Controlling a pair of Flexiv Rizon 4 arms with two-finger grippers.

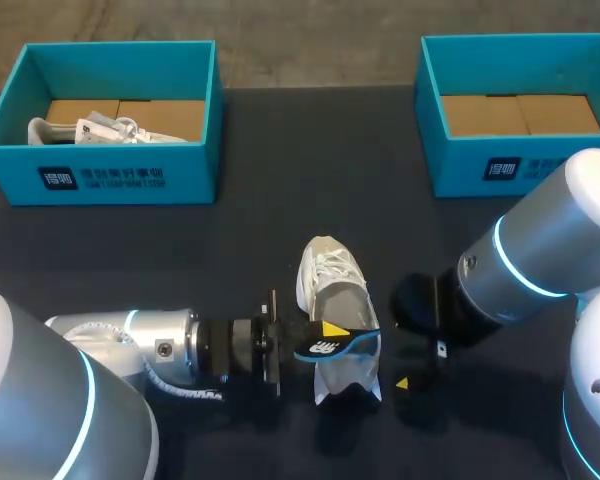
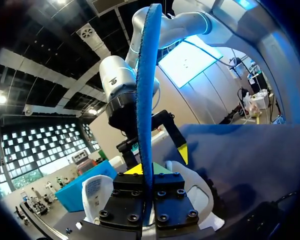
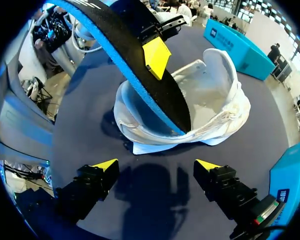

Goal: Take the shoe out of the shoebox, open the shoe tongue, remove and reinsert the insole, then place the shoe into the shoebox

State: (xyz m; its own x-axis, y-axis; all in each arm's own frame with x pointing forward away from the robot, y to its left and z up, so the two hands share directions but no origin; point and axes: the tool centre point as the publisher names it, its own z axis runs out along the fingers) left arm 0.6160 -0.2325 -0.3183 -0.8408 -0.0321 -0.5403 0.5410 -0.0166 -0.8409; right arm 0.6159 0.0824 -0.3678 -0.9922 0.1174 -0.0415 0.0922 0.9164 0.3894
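Though right tool (image 3: 155,166) apart, left tool (image 1: 332,335) tight on thin blue-edged insole (image 3: 121,45) over white shoe (image 1: 330,275).

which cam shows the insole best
Right wrist view: the insole shows its black face and blue edge, reaching down to the shoe. The head view shows only a short stretch across the shoe; the left wrist view sees it edge-on in the left gripper.

Shoe (image 1: 330,285): middle of the desk (image 1: 280,180), near the front edge, toe toward the back.
Insole (image 1: 332,347): between the left fingers (image 1: 335,328), slanting into the shoe's heel opening.
Right fingers (image 3: 106,165): just right of the heel, apart from it.
Left box (image 1: 100,175): back left, second shoe (image 1: 80,130) inside.
Right box (image 1: 500,165): back right.
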